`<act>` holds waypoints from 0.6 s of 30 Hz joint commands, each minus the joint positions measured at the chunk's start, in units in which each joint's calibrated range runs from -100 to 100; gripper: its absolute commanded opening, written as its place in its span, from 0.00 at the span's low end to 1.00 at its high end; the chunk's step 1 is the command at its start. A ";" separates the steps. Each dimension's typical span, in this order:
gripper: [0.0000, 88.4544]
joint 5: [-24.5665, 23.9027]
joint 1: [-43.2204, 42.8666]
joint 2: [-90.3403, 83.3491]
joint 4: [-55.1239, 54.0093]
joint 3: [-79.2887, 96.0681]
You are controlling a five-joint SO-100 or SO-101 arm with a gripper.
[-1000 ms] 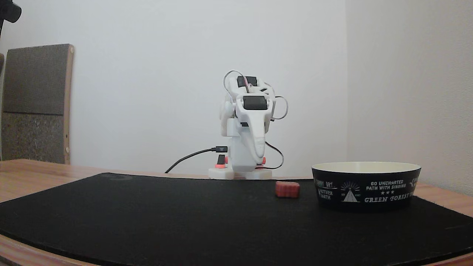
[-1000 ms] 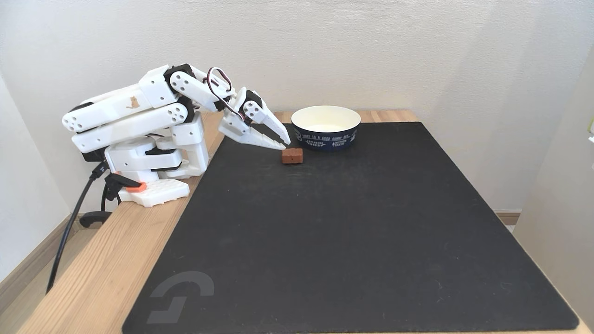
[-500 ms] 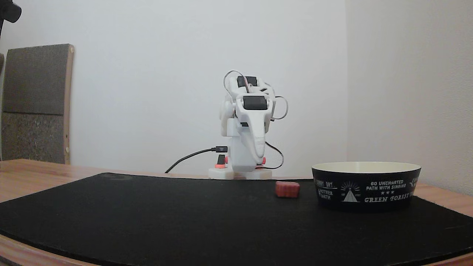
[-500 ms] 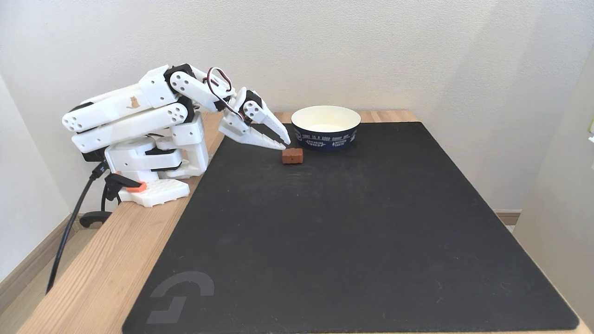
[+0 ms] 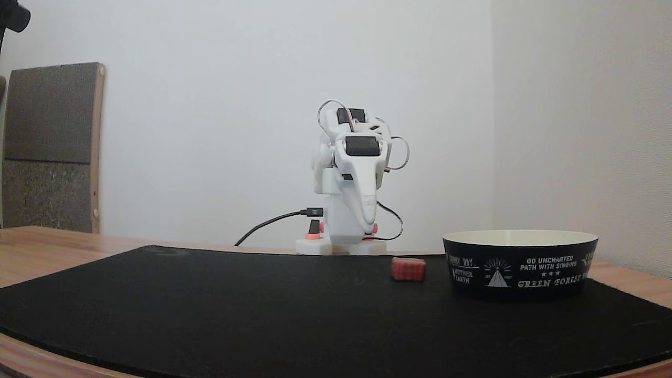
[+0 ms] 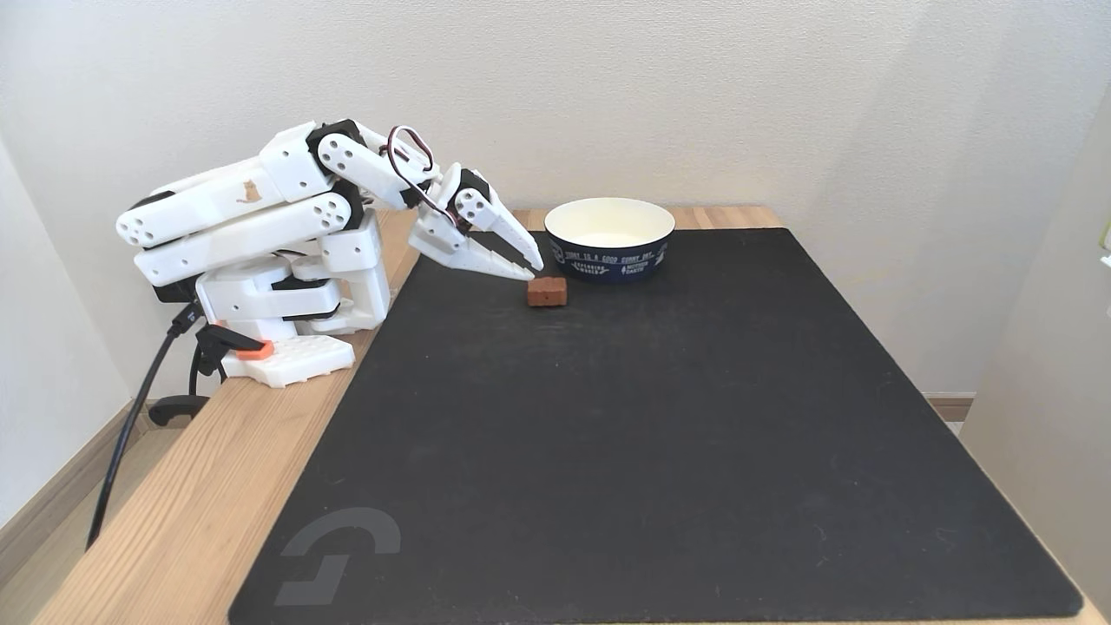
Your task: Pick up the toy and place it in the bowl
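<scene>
The white arm was folded low over its base, forearm angled down, with the tool [image 6: 531,267] closed and empty, its tips just above and beside the toy [image 6: 547,292]. That red block sat on the black mat [image 6: 660,451] near the bowl [image 6: 609,252], not touching it. The wooden table [image 6: 200,495] carried everything.

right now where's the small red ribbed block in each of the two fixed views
In a fixed view, low and level with the table: the small red ribbed block lies right of centre on the black mat, just left of the black lettered bowl.
In a fixed view from above: the block lies upper centre, below-left of the bowl.
Shared landmark: the bowl.
</scene>
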 commanded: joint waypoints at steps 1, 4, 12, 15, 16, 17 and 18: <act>0.05 -0.11 0.21 -0.50 0.37 0.62; 0.05 -0.11 0.21 -0.50 0.37 0.62; 0.41 -0.16 0.12 -0.50 1.56 0.26; 0.38 -0.16 0.12 -0.50 1.98 0.17; 0.33 -0.16 0.12 -0.50 1.98 0.17; 0.31 -0.16 0.29 -0.50 1.98 0.17; 0.30 -0.16 0.38 -0.50 1.98 0.17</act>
